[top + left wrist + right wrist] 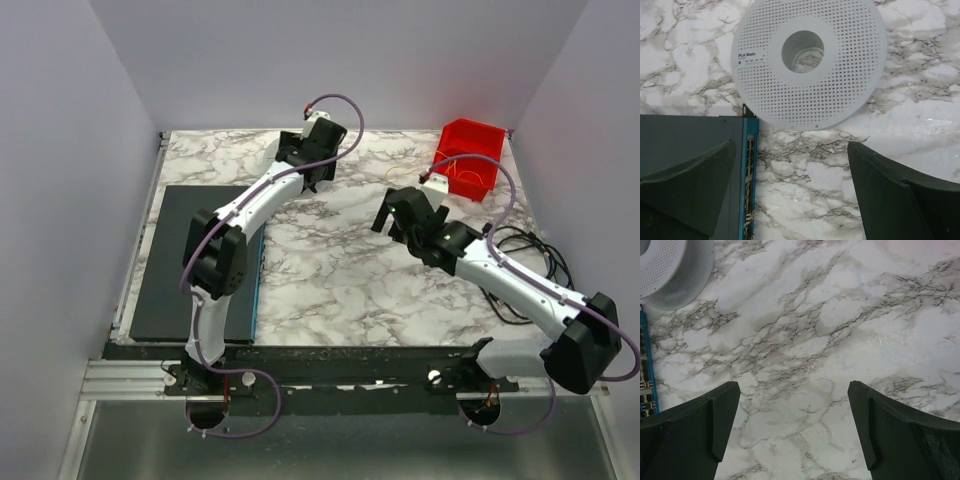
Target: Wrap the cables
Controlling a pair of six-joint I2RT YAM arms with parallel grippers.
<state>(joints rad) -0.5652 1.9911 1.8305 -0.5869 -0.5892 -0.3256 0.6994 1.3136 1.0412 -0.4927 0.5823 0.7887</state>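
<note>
The cables are the black cords bunched at the right edge; thin orange-tan strands [452, 168] curl in and around the red bin [470, 152] at the back right; a fine loop trails toward the table's middle. Neither wrist view shows them. A white perforated spool [807, 60] lies flat on the marble just ahead of my left gripper [790, 150], which is open and empty. The spool's edge also shows in the right wrist view [670, 270], at the top left. My right gripper [792, 390] is open and empty over bare marble. In the top view the left gripper [316, 178] is at the back centre and the right gripper [398, 222] right of centre.
A dark, flat equipment case with a blue edge [749, 170] covers the table's left side. Thick black cords [530, 252] lie bunched at the right edge, behind the right arm. Purple hoses run along both arms.
</note>
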